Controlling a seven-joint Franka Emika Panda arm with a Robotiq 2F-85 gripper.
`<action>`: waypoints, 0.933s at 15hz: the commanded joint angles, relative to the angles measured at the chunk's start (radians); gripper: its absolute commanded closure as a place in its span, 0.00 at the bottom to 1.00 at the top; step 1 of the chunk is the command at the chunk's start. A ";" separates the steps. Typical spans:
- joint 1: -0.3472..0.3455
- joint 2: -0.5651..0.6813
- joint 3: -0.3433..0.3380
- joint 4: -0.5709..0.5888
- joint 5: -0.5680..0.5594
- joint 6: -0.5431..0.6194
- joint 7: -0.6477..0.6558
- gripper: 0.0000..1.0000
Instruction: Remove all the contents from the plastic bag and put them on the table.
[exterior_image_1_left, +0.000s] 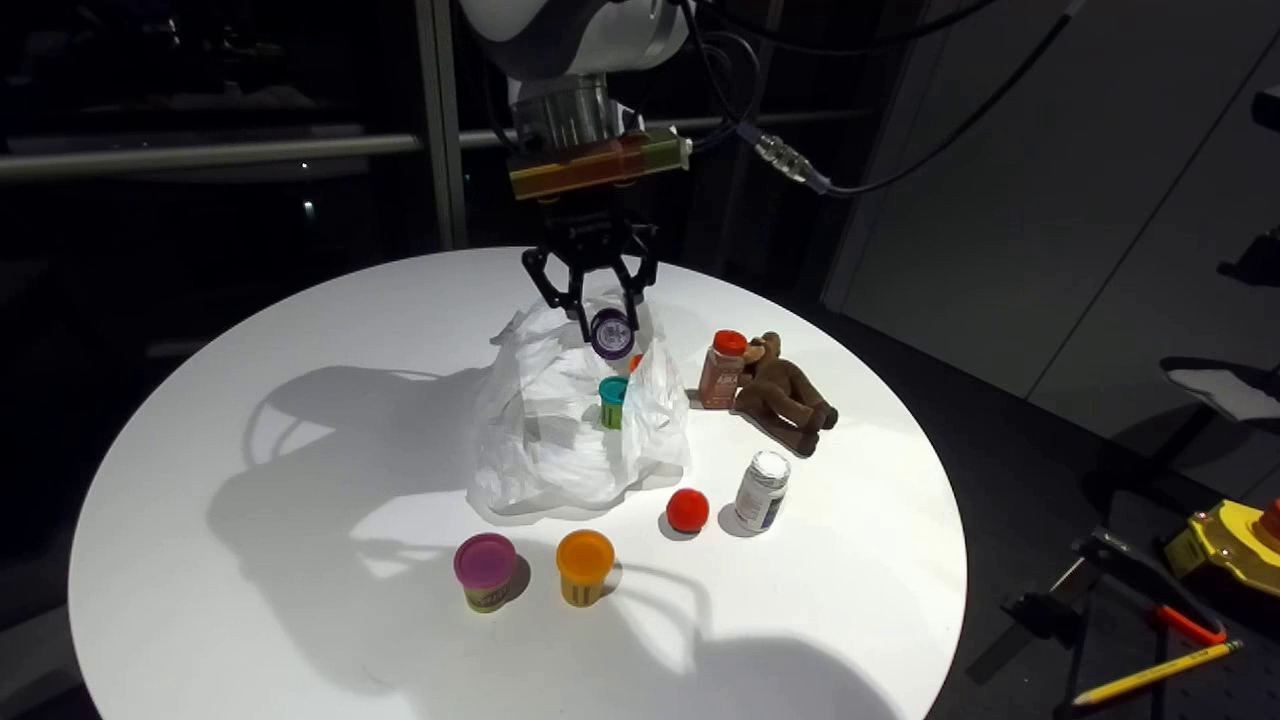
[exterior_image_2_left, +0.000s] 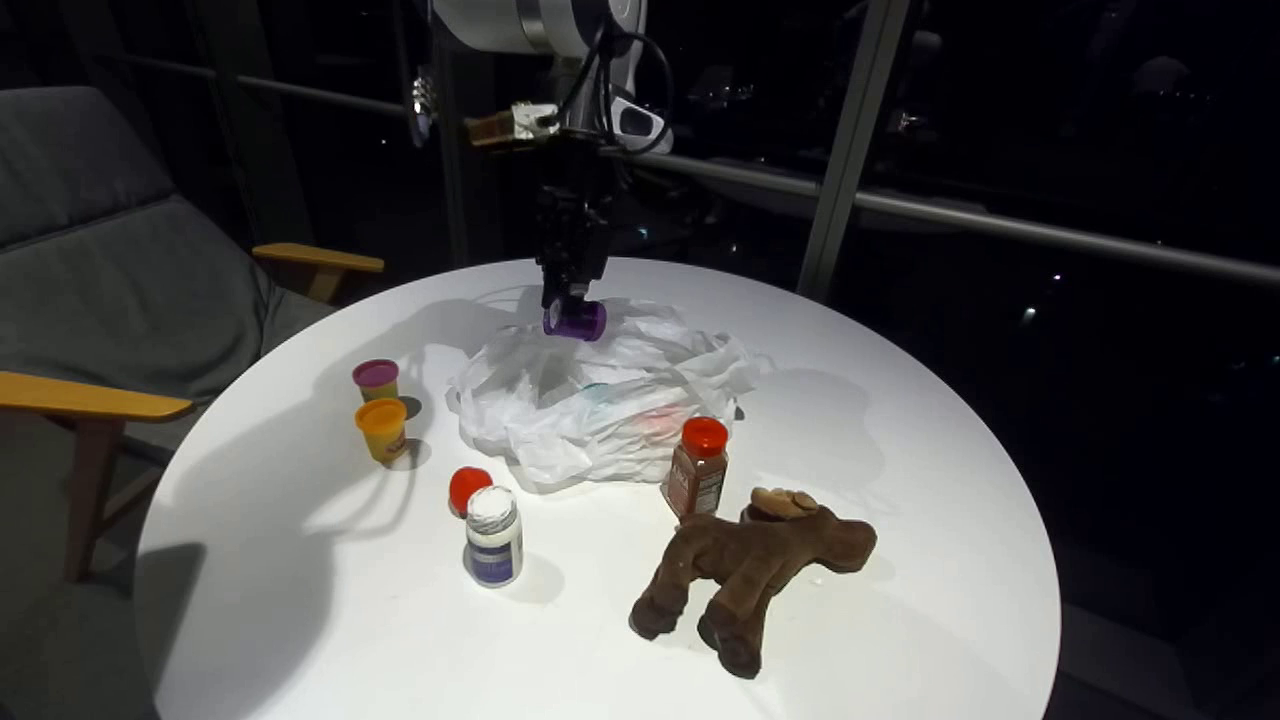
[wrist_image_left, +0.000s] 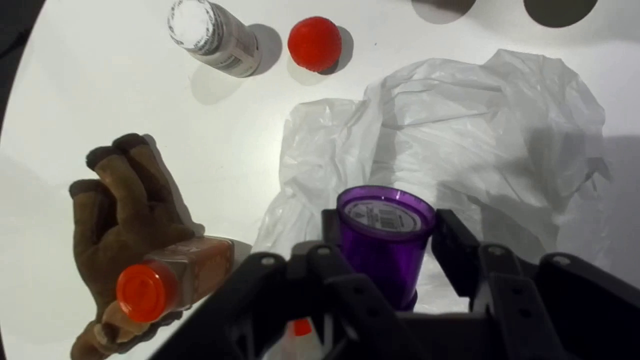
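- Any writing you can read?
- The purple cup (wrist_image_left: 385, 260) shows a round white sticker (wrist_image_left: 384, 216) with a barcode in its recessed end; the print beside it is too small.
- And the red-capped bottle (exterior_image_1_left: 721, 378)?
- Pale letters in an exterior view, perhaps ending in "KA", though it's too blurred to swear to. It stands just beside the brown toy figure (exterior_image_2_left: 755, 555), which lies on the table (exterior_image_1_left: 850, 580).
- The white bottle (exterior_image_2_left: 495, 548)?
- A blue-purple band on its label and fine print around its top, illegible from here. The red round piece (exterior_image_1_left: 687, 510) sits near it. The purple-lidded tub (exterior_image_1_left: 486, 568) and the orange tub (exterior_image_1_left: 584, 568) carry small dark markings, also unreadable.
- What about the gripper (exterior_image_1_left: 610, 330)?
- Jaws partway apart, clamped on the purple cup from both sides, over the plastic bag (exterior_image_1_left: 555, 460).
- And in the bag?
- It lies crumpled on the table, with a teal-lidded tub (exterior_image_1_left: 612, 408) upright in its mouth and a red-orange bit (exterior_image_1_left: 636, 363) showing behind a flap.
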 joint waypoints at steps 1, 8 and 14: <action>0.006 -0.158 -0.025 -0.242 0.003 0.050 0.078 0.75; -0.030 -0.304 -0.053 -0.562 0.001 0.135 0.122 0.75; -0.082 -0.369 -0.057 -0.848 0.019 0.310 0.087 0.75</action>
